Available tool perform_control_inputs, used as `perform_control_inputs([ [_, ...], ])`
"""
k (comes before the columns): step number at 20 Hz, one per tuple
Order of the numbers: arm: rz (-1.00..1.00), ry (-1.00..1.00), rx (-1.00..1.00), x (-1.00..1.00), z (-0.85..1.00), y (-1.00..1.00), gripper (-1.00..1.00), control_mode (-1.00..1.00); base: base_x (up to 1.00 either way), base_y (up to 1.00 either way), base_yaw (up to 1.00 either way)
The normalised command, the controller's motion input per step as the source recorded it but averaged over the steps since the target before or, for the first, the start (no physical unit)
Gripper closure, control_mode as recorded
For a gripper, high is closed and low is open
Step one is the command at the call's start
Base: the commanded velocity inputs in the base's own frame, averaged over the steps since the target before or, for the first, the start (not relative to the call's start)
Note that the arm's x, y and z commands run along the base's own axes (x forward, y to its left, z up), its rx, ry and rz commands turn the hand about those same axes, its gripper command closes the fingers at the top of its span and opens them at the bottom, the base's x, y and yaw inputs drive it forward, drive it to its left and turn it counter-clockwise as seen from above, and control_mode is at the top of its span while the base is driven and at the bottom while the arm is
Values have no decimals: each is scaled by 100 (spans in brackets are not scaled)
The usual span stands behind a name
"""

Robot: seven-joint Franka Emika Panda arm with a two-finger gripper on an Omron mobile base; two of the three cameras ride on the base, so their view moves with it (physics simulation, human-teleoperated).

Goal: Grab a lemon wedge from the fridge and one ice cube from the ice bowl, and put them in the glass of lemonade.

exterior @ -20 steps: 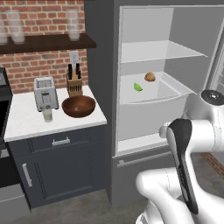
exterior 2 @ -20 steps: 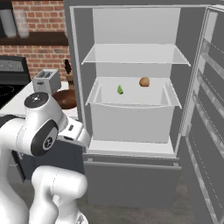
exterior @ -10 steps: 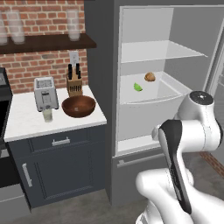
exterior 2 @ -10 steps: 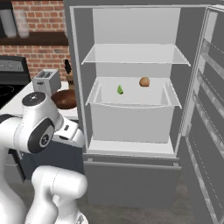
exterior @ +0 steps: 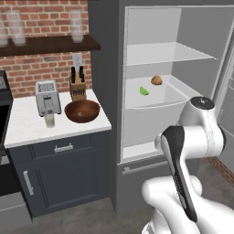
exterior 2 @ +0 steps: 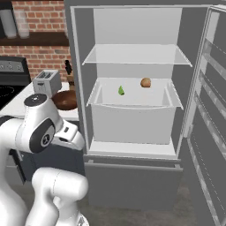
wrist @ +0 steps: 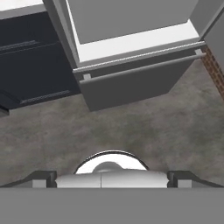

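The fridge (exterior: 151, 25) stands open with white shelves inside. On its middle shelf lies the small green lemon wedge (exterior: 144, 91) (exterior 2: 121, 90), left of a brown roundish lump (exterior: 156, 80). The reddish-brown ice bowl (exterior: 82, 111) (exterior 2: 66, 99) sits on the white counter. To the bowl's left, in front of the toaster, stands the short glass of lemonade (exterior: 49, 120). My gripper (wrist: 111, 178) is open and holds nothing. It hangs low and looks down at the floor before the fridge's bottom drawer (wrist: 135, 83), well below the lemon wedge.
The fridge door (exterior 2: 207, 110) swings open on the right. A toaster (exterior: 47, 97) and a knife block (exterior: 78, 87) stand at the back of the counter (exterior: 27, 130). Tall frosted glasses line the wall shelf (exterior: 45, 45). A dark cabinet (wrist: 30, 65) sits left of the drawer.
My arm's elbow has swung a little sideways. The jaws have stayed wide. The lemon wedge, bowl and glass have not moved.
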Motion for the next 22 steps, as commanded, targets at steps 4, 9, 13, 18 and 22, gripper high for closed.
perform_control_inputs([
  [4,0,0,0,0,0,0,-100,100,0,-12,4],
  [9,0,0,0,0,0,0,-100,100,1,-62,5],
  [13,0,0,0,0,0,0,-100,100,4,-83,10],
  [18,0,0,0,0,0,0,-100,100,9,-35,10],
  [22,0,0,0,0,0,0,-100,100,31,23,11],
])
